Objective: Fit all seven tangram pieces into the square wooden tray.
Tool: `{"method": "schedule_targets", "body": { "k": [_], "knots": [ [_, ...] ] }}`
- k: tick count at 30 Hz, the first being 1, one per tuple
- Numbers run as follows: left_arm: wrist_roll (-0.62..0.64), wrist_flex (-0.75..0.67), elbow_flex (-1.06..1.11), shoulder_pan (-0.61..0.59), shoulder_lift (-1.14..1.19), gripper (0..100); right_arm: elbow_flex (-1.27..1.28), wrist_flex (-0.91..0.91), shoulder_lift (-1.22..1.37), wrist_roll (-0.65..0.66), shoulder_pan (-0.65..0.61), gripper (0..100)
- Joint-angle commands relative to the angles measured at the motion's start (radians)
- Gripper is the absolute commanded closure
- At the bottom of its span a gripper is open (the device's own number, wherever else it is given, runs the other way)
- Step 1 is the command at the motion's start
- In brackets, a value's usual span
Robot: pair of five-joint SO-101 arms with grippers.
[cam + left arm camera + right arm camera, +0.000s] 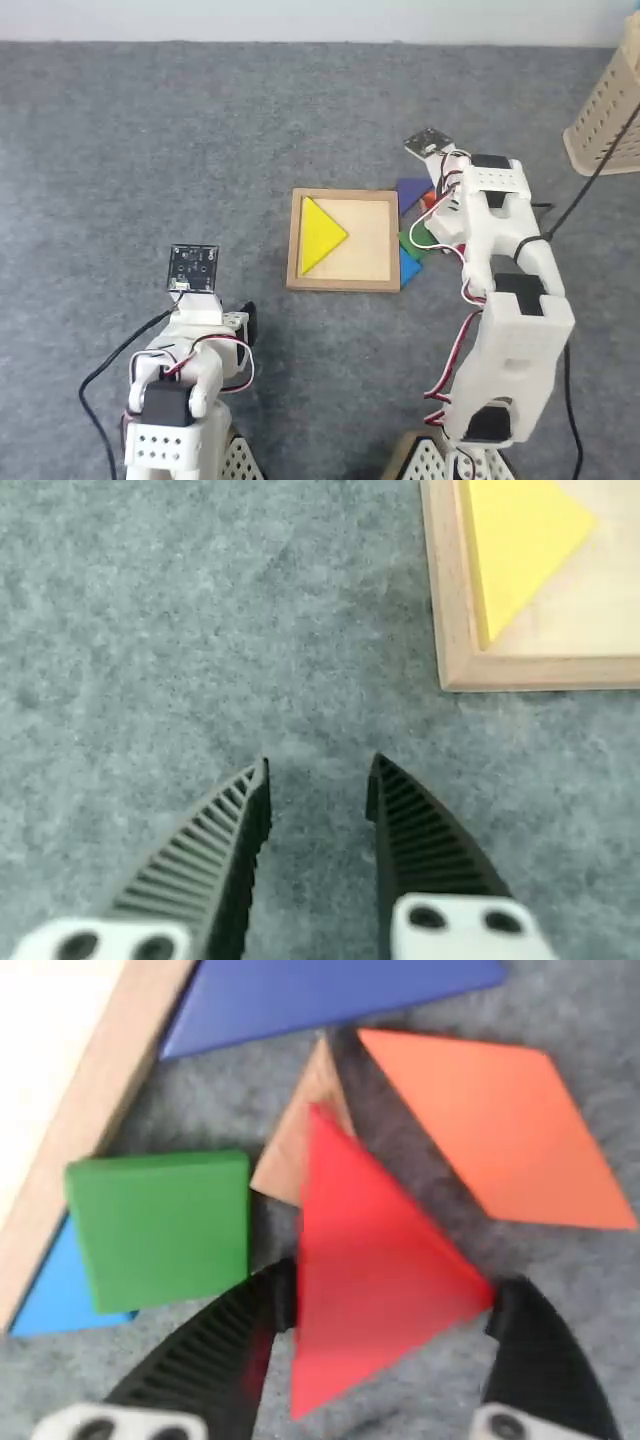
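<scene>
The wooden tray (345,284) lies flat mid-tabletop (150,130), on a grey, carpet-like cover. It holds one piece, a yellow triangle (320,235), lying against the tray's left rim with its point toward the right. The other six pieces lie in a loose cluster just right of the tray. The right arm reaches over them, and its tool (395,1288) straddles the red triangle (370,1250), one black finger (220,1350) at each side. The fingers seem to press on the triangle's edges, so the tool looks clamped on it, though the contact is partly hidden. The red triangle overlaps a tan piece (300,1130). An orange parallelogram (500,1125) sits just beside those two. A dark blue triangle (320,995) lies at the far end of the cluster, close to the tray's right rim. A green square (160,1225) sits just beside that rim, overlapping a light blue triangle (55,1290) by the tray's near-right corner. The left tool (320,763) hangs over bare cover near the tray's near-left corner, its fingers apart and holding nothing. A pale perforated basket (610,110) stands at the far right edge.
</scene>
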Motion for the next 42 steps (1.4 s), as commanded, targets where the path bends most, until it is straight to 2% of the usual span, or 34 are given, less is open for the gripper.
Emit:
{"method": "schedule_targets", "body": {
  "k": [1,7,21,27,32,37,40,42],
  "knots": [
    [0.006,-0.006,-0.002,-0.005,-0.02,85,-0.011,-0.012,-0.005,0.012,0.012,78.8],
    [0.006,-0.006,-0.002,-0.005,-0.02,85,-0.012,-0.008,-0.013,-0.035,0.013,84.8],
    [0.006,-0.006,-0.002,-0.005,-0.02,85,-0.008,0.11,-0.16,-0.051,0.01,85.5],
    [0.006,-0.006,-0.002,-0.005,-0.02,85,-0.012,0.119,-0.17,-0.051,0.013,96.5],
    [0.006,-0.006,-0.002,-0.005,-0.02,85,-0.015,0.116,-0.171,-0.075,0.031,93.6],
    [0.006,-0.006,-0.002,-0.005,-0.02,85,-0.028,0.151,-0.22,-0.087,0.007,82.3],
    [0.006,-0.006,-0.002,-0.005,-0.02,85,0.015,0.173,-0.285,-0.026,-0.024,75.7],
    [0.006,-0.006,-0.002,-0.005,-0.02,85,0.08,0.147,-0.344,-0.002,-0.048,75.3]
  ]
}}
